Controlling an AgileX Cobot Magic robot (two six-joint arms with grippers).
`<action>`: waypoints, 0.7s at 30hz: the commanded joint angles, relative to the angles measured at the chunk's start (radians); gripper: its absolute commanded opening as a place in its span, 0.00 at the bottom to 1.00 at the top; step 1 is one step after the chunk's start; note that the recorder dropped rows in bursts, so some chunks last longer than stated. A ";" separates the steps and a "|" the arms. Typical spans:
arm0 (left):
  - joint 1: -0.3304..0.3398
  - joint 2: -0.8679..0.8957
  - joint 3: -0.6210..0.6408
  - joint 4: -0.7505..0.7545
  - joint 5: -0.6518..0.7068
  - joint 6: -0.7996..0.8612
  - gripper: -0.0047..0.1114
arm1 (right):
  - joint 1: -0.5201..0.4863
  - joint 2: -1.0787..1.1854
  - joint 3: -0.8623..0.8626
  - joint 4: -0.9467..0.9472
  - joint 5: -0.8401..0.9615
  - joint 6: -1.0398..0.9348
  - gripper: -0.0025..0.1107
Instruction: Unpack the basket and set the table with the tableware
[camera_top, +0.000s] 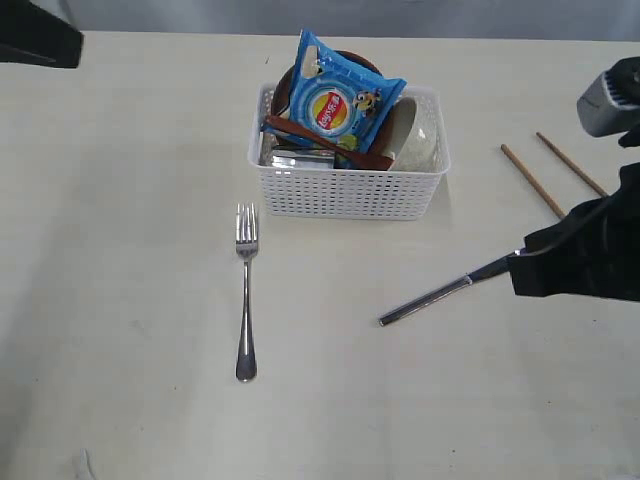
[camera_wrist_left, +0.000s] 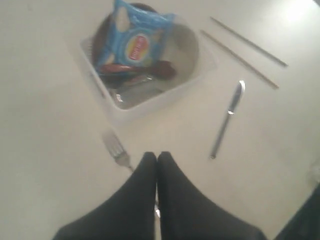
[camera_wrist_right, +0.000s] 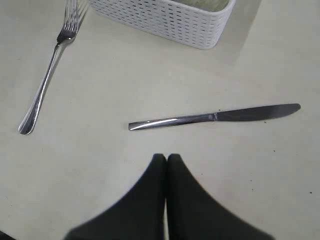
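Hovering near knife (camera_wrist_right: 215, 117) — right end effector (camera_wrist_right: 166, 157) closed

On my screen almost everything is the table (camera_top: 120, 200) — a pale beige top with faint wood grain that runs past the near, left and right limits of the exterior view. Beyond its far edge I see only a flat grey band (camera_top: 200, 14); I cannot tell whether it is wall or backdrop. The light is soft and even, with weak, blurred shadows on the surface. One wrist camera catches a bright glare patch (camera_wrist_left: 300, 11) on the tabletop — the other shows a few tiny dark specks (camera_wrist_right: 274, 150) in the finish.
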 joint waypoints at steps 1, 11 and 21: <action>-0.002 0.096 -0.033 -0.146 0.007 0.042 0.04 | -0.003 -0.007 0.003 0.000 -0.012 0.005 0.02; -0.002 0.169 -0.048 -0.143 -0.055 0.098 0.04 | -0.003 -0.007 0.003 -0.004 -0.027 0.005 0.02; -0.332 0.284 -0.126 0.397 -0.065 -0.221 0.04 | -0.003 -0.007 0.003 -0.004 -0.049 0.005 0.02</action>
